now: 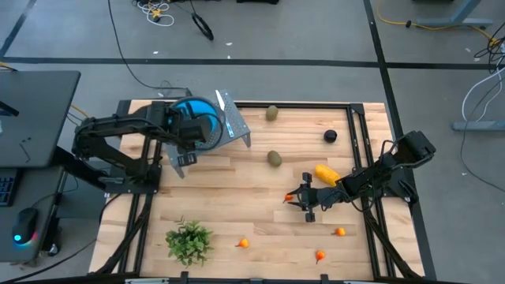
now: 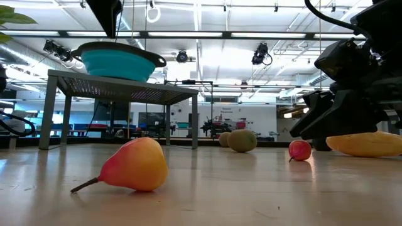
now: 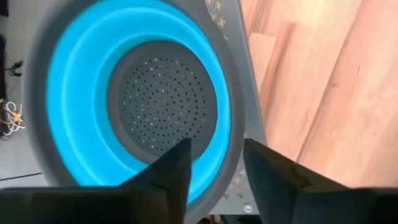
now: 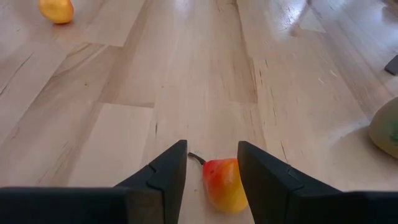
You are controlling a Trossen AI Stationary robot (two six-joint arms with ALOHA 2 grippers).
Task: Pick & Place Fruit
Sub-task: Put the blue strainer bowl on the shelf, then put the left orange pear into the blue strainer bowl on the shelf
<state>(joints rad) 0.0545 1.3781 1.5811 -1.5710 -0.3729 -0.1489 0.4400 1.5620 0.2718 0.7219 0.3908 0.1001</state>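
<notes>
Your right gripper (image 4: 211, 165) is open, straddling a small red-orange pear (image 4: 224, 183) on the table. The blue colander (image 3: 143, 99) below your open left gripper (image 3: 214, 168) is empty; all fruit remains unplaced.

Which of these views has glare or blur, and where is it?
Low view: bright ceiling lights behind, the near pear-shaped fruit slightly soft. Right wrist view: window glare on the table, right gripper astride a small red-yellow fruit. Left wrist view: blue bowl soft-edged.
</notes>
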